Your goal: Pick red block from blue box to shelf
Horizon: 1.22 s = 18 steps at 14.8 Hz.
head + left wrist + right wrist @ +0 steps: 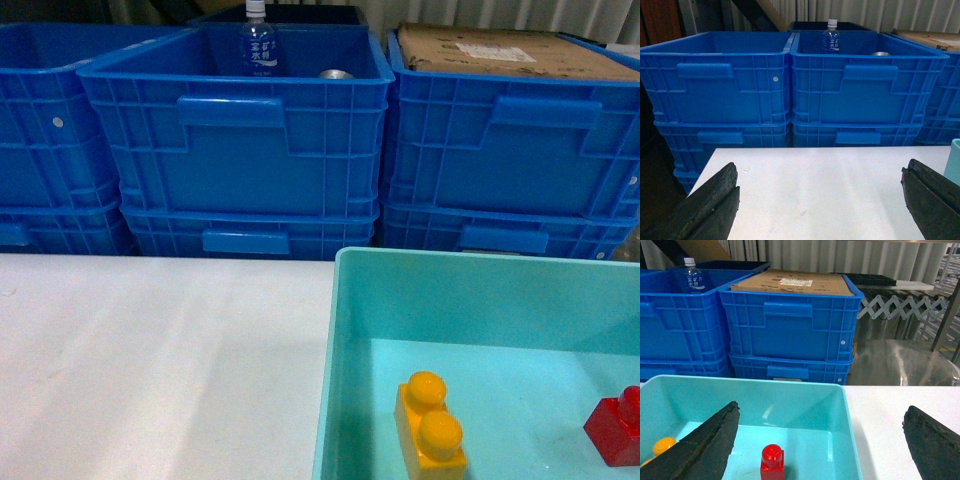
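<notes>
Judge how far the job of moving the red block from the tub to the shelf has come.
Nothing looks done: the red block lies in the tub beside the yellow brick. In hand: the right gripper hovers open short of the block. The left gripper is open over the table. Grasping, lifting and shelving remain.

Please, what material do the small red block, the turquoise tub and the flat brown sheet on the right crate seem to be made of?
The small red studded block looks like glossy moulded plastic, with a highlight on its round stud. The light turquoise tub seems smooth plastic too, with plain, faintly shiny walls and a thin rim. The flat brown sheet on the blue ribbed crate is probably matt cardboard, bearing a paper label.
</notes>
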{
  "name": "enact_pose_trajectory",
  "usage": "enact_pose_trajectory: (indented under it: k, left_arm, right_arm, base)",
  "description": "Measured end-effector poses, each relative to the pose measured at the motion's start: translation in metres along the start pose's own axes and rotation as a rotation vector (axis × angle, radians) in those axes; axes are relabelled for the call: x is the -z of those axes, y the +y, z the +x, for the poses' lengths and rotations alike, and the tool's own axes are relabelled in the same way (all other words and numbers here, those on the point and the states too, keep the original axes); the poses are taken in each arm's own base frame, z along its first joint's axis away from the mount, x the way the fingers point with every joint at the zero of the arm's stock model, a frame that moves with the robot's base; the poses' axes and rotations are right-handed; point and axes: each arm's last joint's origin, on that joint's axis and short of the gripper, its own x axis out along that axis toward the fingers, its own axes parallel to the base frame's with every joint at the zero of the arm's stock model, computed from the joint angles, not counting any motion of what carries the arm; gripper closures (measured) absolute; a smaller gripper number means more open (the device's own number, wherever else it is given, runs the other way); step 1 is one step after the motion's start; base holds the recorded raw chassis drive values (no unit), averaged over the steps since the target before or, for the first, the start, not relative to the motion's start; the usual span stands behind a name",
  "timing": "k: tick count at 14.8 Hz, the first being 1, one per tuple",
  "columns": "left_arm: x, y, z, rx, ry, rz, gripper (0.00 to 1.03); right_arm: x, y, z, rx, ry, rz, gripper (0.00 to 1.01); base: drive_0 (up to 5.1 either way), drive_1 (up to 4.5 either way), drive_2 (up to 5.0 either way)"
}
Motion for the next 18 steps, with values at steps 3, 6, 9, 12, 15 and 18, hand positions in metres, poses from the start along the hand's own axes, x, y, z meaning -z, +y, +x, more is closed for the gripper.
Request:
enact_pose_trajectory:
  k: [3,6,9,12,15,18]
  left_arm:
    - [0.0,0.0,0.0,0.0,0.0,0.0,0.05]
    - [0.0,0.0,0.0,0.0,0.0,0.0,0.05]
    - [0.0,0.0,0.0,0.0,0.0,0.0,0.05]
    - [0.0,0.0,0.0,0.0,0.0,0.0,0.05]
    - [0.0,0.0,0.0,0.0,0.0,0.0,0.05]
    - [0.0,0.0,0.0,0.0,0.0,0.0,0.05]
  right_arm:
    - [0.0,0.0,0.0,0.0,0.0,0.0,0.03]
    - [0.0,0.0,0.0,0.0,0.0,0.0,0.03]
    - [0.0,0.0,0.0,0.0,0.0,0.0,0.03]
    - [0.0,0.0,0.0,0.0,0.0,0.0,0.03]
    - [0.0,0.0,0.0,0.0,0.0,0.0,0.03]
    - [0.0,0.0,0.0,0.0,0.0,0.0,0.03]
  base:
    - [0.0,0.0,0.0]
    - [0.0,0.0,0.0]
    - [0.0,0.0,0.0]
    - [0.0,0.0,0.0]
    - [0.0,0.0,0.0]
    - [0.0,0.0,0.0]
